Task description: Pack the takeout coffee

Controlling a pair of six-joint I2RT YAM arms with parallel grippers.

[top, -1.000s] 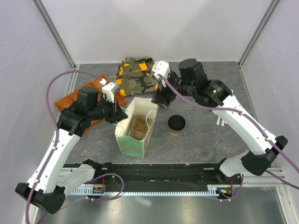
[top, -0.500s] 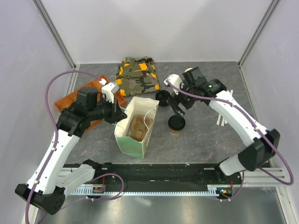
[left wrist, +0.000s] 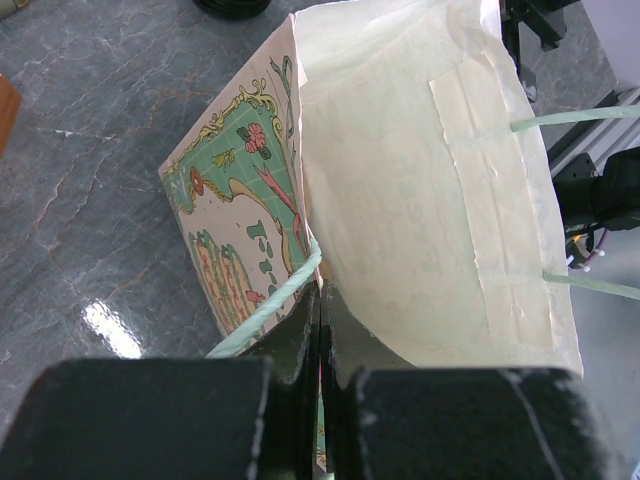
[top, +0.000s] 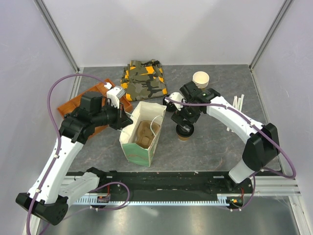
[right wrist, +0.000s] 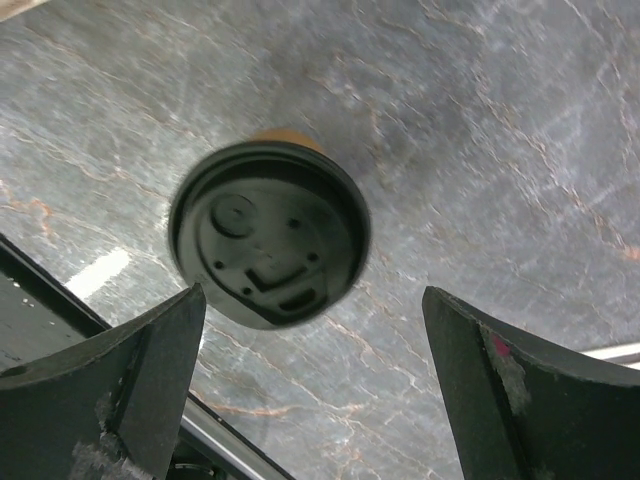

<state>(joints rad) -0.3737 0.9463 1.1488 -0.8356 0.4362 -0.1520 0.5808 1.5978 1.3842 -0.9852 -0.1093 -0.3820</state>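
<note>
Biggest thing here is the grey marbled stone-look table top (top: 210, 152), smooth and a bit glossy, so it won't hold the cup's base for you. Next down, the tall cream-and-green printed paper bag (top: 139, 139) stands just to the 9 o'clock side of centre, mouth up. It's thin creased paper with skinny green handles, and the left gripper (left wrist: 319, 310) has its fingers pinched together on the rim, holding the mouth open. There's something brown and cardboard-looking inside, can't tell what. The folded camouflage-print cloth (top: 144, 81) sits at 12 o'clock, soft and floppy. The flat orange tray (top: 78, 100) at 10 o'clock is partly under the left arm, and the stack of lidless cream paper cups (top: 200, 78) is at 1 o'clock. Smallest is the small brown kraft-paper cup with a round black plastic lid (top: 185, 131), upright on the table at the bag's 3 o'clock side. The right gripper (right wrist: 312, 300) hangs straight over it, fingers spread wide either side of the lid, not touching as far as I can see. My take: drop past the lid and squeeze the paper wall just under it, gently, since kraft paper dents and a plastic lid can pop off. Then lift over the rim and lower it in upright so the flimsy bag doesn't fold.
</note>
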